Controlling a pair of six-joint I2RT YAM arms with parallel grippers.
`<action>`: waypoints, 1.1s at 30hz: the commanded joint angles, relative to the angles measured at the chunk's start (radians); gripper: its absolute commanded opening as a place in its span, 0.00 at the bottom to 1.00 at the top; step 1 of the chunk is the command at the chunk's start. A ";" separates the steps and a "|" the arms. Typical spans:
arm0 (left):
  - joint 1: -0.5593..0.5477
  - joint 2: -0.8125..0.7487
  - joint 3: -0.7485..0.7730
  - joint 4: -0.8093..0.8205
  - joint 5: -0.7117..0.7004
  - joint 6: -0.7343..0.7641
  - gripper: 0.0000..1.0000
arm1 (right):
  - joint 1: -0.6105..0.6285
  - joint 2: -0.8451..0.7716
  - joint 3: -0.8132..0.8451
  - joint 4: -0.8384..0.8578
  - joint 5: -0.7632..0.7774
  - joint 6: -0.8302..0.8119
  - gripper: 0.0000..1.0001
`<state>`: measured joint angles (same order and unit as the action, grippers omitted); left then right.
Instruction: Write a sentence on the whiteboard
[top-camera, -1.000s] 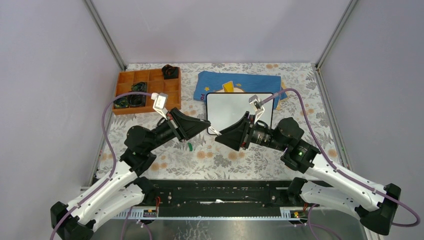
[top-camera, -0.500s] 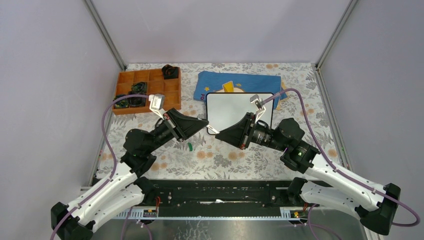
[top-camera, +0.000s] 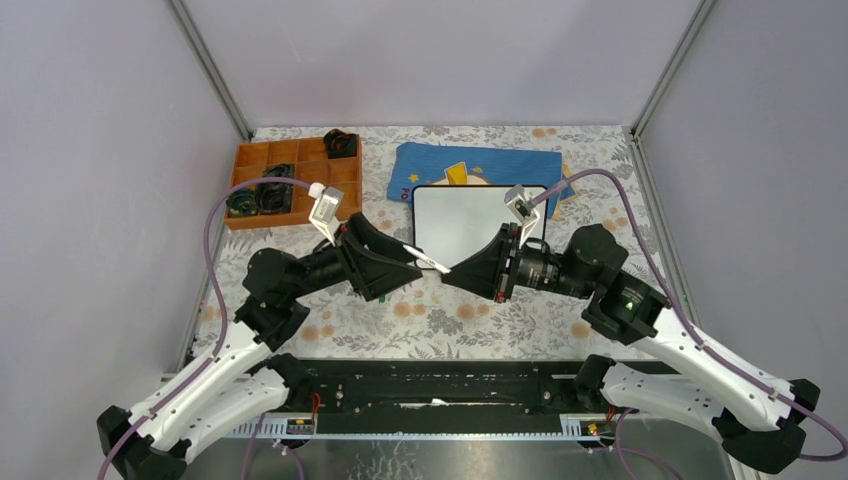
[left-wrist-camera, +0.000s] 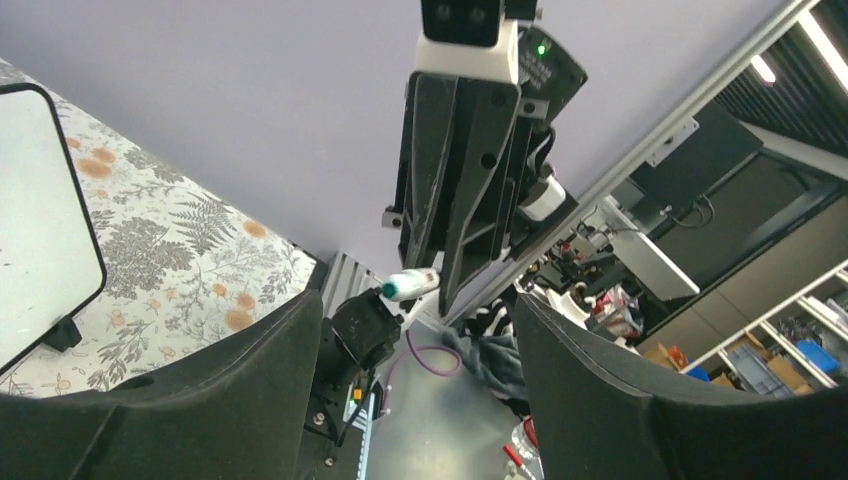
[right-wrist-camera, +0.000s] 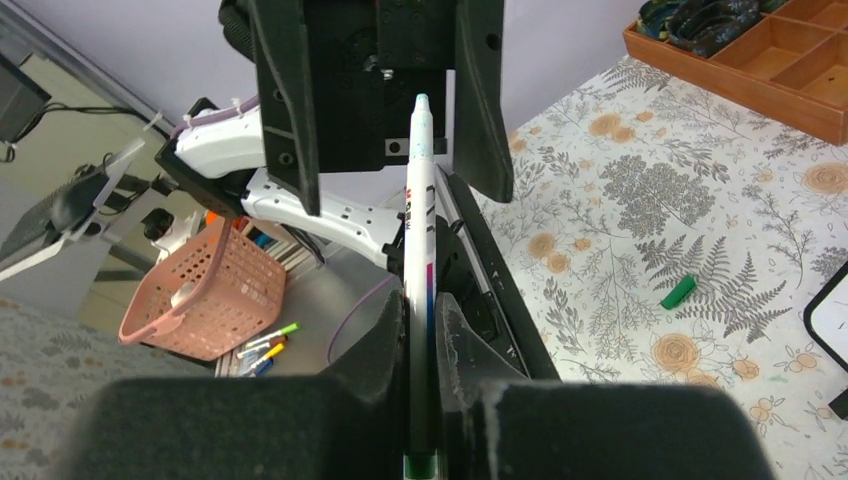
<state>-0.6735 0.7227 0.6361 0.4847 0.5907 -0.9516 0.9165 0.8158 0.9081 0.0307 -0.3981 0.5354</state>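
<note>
The whiteboard (top-camera: 478, 222) lies flat at mid-table, white with a thin black rim; its face is blank and no sentence shows on it. One edge of it appears in the left wrist view (left-wrist-camera: 40, 230). The two arms face each other just in front of it. My right gripper (top-camera: 449, 272) (right-wrist-camera: 422, 300) is shut on a white marker (right-wrist-camera: 420, 215) (top-camera: 432, 264), which points toward the left arm. My left gripper (top-camera: 416, 262) (left-wrist-camera: 415, 335) stands open, its jaws wide on either side of the marker's green end (left-wrist-camera: 410, 285) without touching it.
An orange compartment tray (top-camera: 290, 185) with dark items sits at the back left. A blue cloth (top-camera: 480, 163) lies behind the board. A green cap (right-wrist-camera: 678, 291) rests on the floral tablecloth. Beyond the table's near edge stands a pink basket (right-wrist-camera: 200, 290).
My left gripper has opened and let go of the marker. My right gripper has shut on it. Both arms have shifted slightly.
</note>
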 joint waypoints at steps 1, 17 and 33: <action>-0.003 0.012 0.064 -0.071 0.119 0.085 0.77 | -0.001 0.023 0.134 -0.175 -0.103 -0.100 0.00; -0.002 0.046 0.117 -0.046 0.254 0.083 0.52 | -0.002 0.070 0.213 -0.296 -0.237 -0.170 0.00; -0.003 0.042 0.127 -0.151 0.286 0.144 0.57 | -0.001 0.058 0.206 -0.281 -0.216 -0.166 0.00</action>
<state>-0.6735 0.7750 0.7425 0.3420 0.8509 -0.8314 0.9161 0.8856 1.0763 -0.2798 -0.6041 0.3779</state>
